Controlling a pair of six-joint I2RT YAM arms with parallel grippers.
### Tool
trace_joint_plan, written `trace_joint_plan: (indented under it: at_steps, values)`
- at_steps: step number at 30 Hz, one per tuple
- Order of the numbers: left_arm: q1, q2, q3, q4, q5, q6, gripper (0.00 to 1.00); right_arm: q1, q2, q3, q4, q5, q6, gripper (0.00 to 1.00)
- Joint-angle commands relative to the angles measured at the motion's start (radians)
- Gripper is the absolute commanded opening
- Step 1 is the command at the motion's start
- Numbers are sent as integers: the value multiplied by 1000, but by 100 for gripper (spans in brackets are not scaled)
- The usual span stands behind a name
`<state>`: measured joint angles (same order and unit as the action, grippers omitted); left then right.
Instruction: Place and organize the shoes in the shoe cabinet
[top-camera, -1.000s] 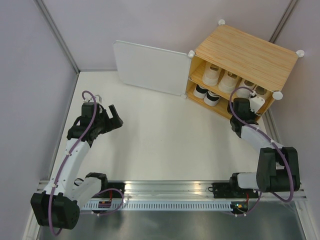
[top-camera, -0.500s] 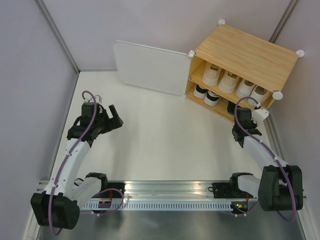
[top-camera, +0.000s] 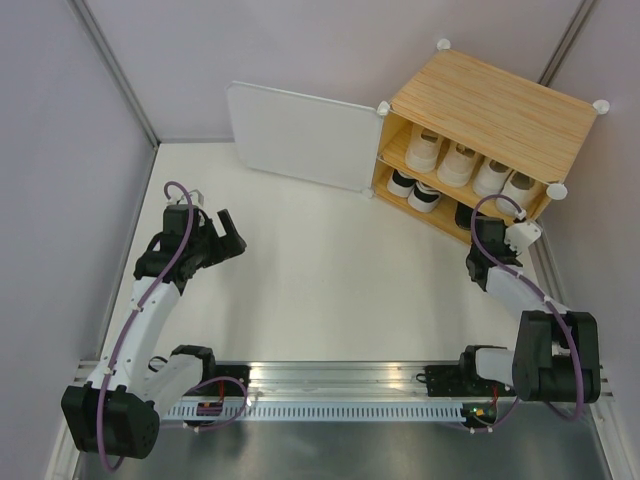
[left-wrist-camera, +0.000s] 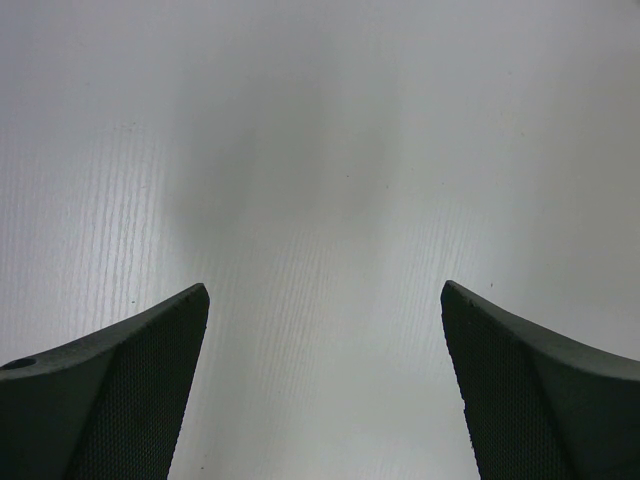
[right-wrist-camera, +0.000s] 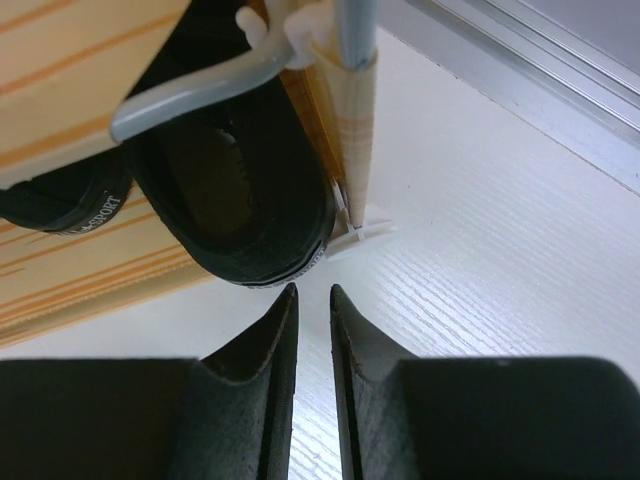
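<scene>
Cabinet (top-camera: 495, 100), wood-grain top, white door (top-camera: 300, 135)

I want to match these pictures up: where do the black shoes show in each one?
Top external: black shoes at the right of the bottom shelf of the shoe cabinet, partly behind the right arm.
Left wrist: not in it.
Right wrist: one upper centre-left, the other at the left edge.
Shared landmark: the cabinet's light wood.
</scene>
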<state>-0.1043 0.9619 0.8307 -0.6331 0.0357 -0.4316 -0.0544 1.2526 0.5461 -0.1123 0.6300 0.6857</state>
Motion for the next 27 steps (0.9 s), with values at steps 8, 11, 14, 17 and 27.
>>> trace_joint_plan:
  at_steps: [8, 11, 14, 17, 27]
  values:
    - [-2, -8, 2, 30, -3, 40, 100, -42, 70, 64, 244, -156, -74, 24]
    - [-2, -9, 2, 29, -8, 40, 100, -42, 71, 58, 296, -226, -109, 24]
    - [-2, -8, 1, 30, -10, 42, 100, -41, 73, 48, 339, -291, -146, 24]
    - [-2, -8, 2, 30, -11, 42, 100, -42, 80, 44, 361, -296, -156, 25]
    - [-2, -14, 2, 30, -23, 45, 100, -36, 146, 101, 352, -399, -195, 29]
